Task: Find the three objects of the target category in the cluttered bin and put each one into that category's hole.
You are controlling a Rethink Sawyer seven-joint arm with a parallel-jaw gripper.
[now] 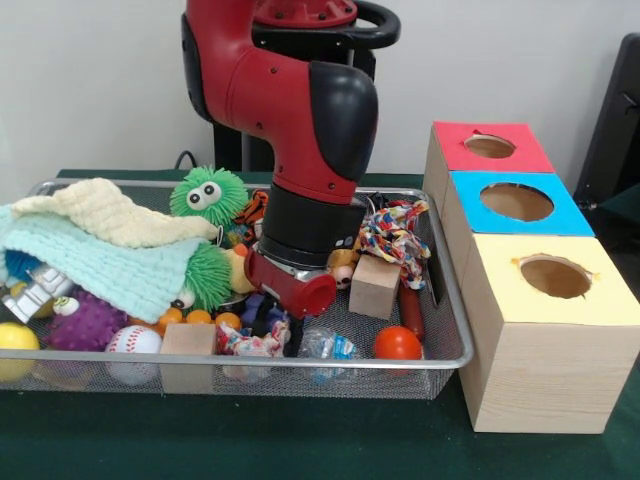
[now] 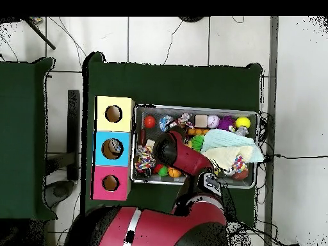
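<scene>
- Centrally, the red and black arm [image 1: 300,130] reaches down into the wire-mesh bin [image 1: 440,355]; its wrist hides the claw, so whether the claw is open, closed or holding anything cannot be told from either view.
- Bin contents: a green furry toy with eyes [image 1: 207,193], a pale green cloth [image 1: 95,262] under a cream cloth [image 1: 110,212], a purple spiky ball [image 1: 88,320], a baseball [image 1: 133,341], a yellow ball [image 1: 15,340], two wooden blocks [image 1: 375,285], a knotted rope toy [image 1: 393,232] and an orange ball [image 1: 398,343].
- Target holes: red box [image 1: 490,147], blue box [image 1: 517,202] and yellow box [image 1: 556,277] stand in a row on the green counter [image 1: 300,440], touching the bin's side.
- Target category: not identifiable from these views; candidates lie spread across the bin, some probably under the cloths.
- Risks (judgement): the crowded pile could let the claw catch a neighbouring item; the cloths or rope could snag and drag; round balls could roll away or slip out during transfer.
</scene>
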